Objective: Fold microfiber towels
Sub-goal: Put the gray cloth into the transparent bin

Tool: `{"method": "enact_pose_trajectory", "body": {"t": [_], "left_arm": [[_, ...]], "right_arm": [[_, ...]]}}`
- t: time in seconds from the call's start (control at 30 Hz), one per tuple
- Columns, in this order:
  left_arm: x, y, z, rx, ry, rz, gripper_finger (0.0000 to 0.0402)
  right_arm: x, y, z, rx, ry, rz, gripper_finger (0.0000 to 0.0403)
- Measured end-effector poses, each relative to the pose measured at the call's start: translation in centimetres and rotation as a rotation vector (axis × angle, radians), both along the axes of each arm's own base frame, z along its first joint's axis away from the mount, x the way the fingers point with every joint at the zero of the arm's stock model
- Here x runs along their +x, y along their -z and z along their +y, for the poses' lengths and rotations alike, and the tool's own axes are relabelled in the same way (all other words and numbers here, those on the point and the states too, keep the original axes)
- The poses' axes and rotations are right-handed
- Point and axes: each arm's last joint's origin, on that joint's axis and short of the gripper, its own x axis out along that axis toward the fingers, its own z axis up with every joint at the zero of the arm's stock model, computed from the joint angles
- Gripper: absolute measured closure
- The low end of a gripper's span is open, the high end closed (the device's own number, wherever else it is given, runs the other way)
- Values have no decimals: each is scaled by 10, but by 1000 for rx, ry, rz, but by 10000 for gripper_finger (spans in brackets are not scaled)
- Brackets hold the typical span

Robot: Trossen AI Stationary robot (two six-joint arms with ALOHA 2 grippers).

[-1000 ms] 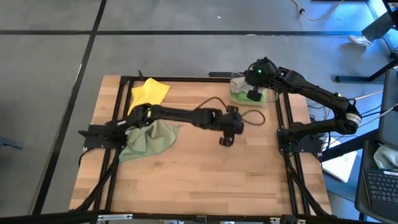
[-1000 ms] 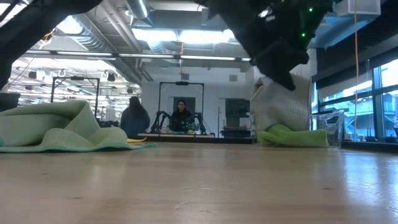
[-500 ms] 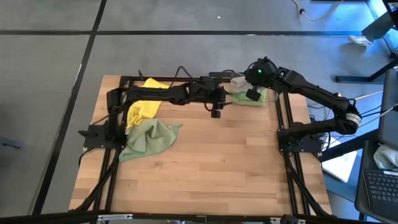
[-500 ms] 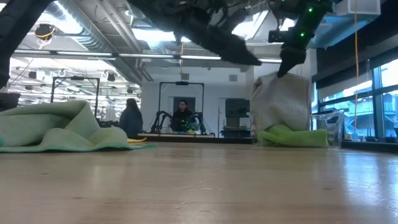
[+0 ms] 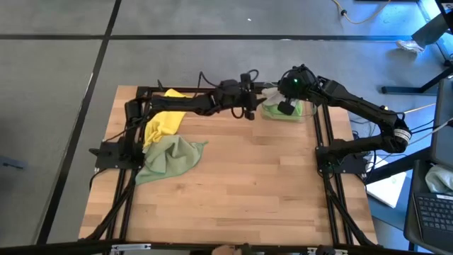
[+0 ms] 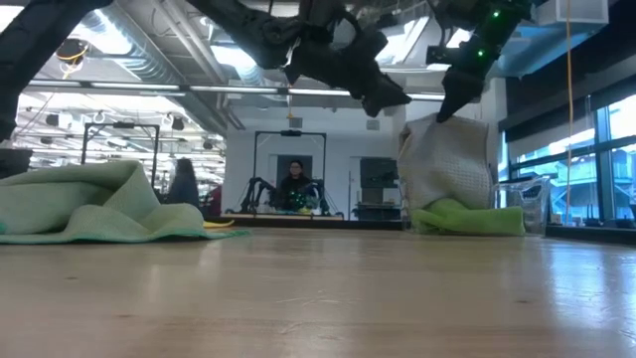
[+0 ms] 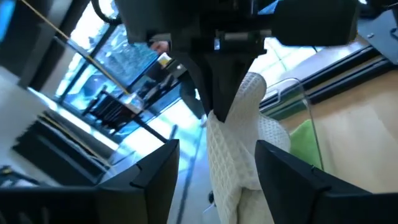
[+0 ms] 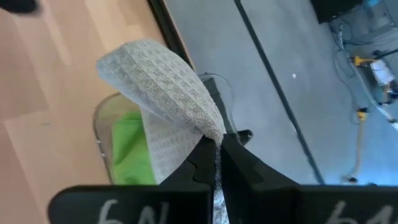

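Note:
A grey-beige towel [image 6: 447, 164] hangs over the clear bin [image 6: 517, 194] at the far right corner, with my right gripper [image 8: 215, 155] shut on its top. A bright green towel [image 8: 127, 149] lies in the bin beneath it. My left gripper [image 7: 217, 180] reaches level along the far edge, open, its fingers pointing at the hanging towel [image 7: 233, 155]. The yellow towel [image 5: 166, 117] and the pale olive-green towel [image 5: 170, 156] lie crumpled on the table's left side. My right gripper pinches a bunched fold at the towel's top [image 8: 208, 134] between its two fingers, slanting down from the table's right. The towel hangs slack below the fingers, its lower end in the bin on the green towel. My left gripper: I cannot tell whether its fingers touch the towel.
A black frame rail [image 5: 212, 91] runs along the far edge under my left arm. The wooden table [image 5: 248, 191] stretches bare from the middle toward the near edge. A person [image 6: 293, 184] sits in the room behind.
My left gripper has swung from the table's middle toward the far edge, up to the hanging grey-beige towel, tipping from pointing down to level. My right gripper has kept the towel hanging over the bin.

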Motion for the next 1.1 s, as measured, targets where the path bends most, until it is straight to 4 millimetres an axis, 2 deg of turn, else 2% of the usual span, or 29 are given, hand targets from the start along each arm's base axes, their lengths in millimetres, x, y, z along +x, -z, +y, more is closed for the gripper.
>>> {"method": "enact_pose_trajectory", "body": {"t": [0.27,0.53,0.67,0.87,1.1], "left_arm": [[-13,-1,33,-75,50,-44,194],[-11,-5,28,-118,68,-97,194],[-7,5,28,-131,41,-78,194],[-4,14,31,-124,-17,-84,194],[-6,13,41,-151,-40,-146,194]], "right_arm": [[3,-1,1,47,-29,-67,389],[4,-1,2,45,-37,-64,390],[5,-1,4,47,-49,-62,390],[9,-2,8,32,-84,-61,387],[10,-2,8,38,-100,-83,385]]}}
